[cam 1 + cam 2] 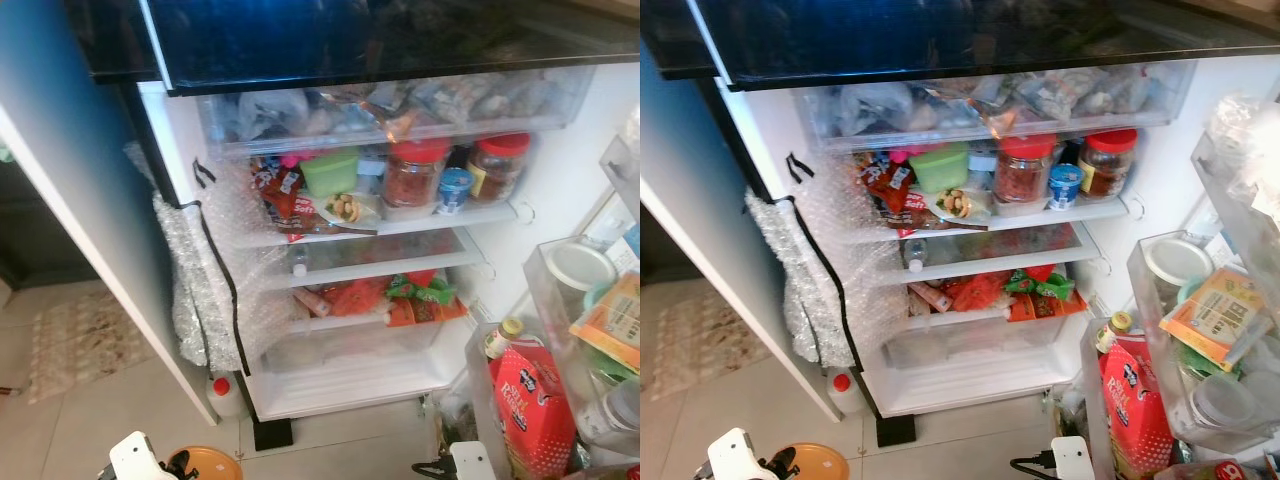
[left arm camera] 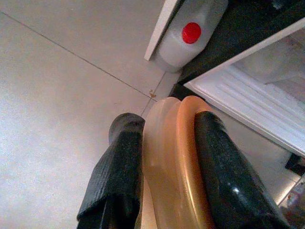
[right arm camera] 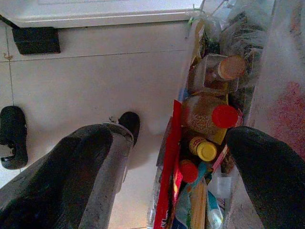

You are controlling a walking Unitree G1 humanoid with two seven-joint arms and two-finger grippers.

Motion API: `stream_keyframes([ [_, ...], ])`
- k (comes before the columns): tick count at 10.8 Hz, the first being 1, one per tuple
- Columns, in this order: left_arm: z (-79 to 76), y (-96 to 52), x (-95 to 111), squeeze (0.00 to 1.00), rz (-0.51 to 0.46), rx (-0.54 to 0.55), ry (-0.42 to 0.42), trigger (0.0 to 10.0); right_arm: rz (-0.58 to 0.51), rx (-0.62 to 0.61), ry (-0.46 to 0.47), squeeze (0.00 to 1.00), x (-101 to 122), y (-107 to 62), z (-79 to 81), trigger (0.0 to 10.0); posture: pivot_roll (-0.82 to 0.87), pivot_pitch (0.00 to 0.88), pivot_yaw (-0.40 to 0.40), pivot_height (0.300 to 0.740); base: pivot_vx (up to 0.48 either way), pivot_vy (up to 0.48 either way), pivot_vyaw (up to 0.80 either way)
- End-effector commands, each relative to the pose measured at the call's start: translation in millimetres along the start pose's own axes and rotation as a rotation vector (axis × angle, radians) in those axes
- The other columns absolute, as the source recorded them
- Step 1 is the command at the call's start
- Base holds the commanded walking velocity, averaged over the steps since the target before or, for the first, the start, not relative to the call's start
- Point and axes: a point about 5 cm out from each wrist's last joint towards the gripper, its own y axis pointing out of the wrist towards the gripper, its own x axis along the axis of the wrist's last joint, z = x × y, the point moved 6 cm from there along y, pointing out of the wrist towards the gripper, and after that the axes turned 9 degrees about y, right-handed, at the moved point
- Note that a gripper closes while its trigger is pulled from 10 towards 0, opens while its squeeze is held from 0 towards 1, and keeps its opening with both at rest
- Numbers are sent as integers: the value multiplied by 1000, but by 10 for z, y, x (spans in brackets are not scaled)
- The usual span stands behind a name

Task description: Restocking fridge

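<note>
Open fridge ahead, shelves crowded: two red-lidded glass jars, green plastic tub, small blue-lidded cup, red and green snack packets. Bubble wrap hanging along the left wall. Door rack on the right packed with a red bag, white lettering unreadable. Low near left, left end effector clenched on an orange plastic bowl over the tiled floor, near a red-capped clear bottle. Right end effector spread wide, released, beside the door rack.
</note>
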Motion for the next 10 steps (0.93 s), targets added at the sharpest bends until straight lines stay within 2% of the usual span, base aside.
stream_keyframes([
  [1, -26, -2, -37, 0, 16, -13, 16, 10000, 11, 5, -7, 0, -22, 3, 34, 10000, -35, 39, -4, 740, 0, 0, 0],
  [5, -18, 2, -14, 0, 13, -18, 16, 10000, 15, -2, -45, 0, -36, 2, 33, 10000, -33, 41, -2, 740, 0, 0, 0],
  [10, -36, 1, -24, 0, 16, -24, 20, 10000, 21, -46, -58, 0, -77, -16, -90, 10000, -33, 39, -3, 740, 0, 0, 0],
])
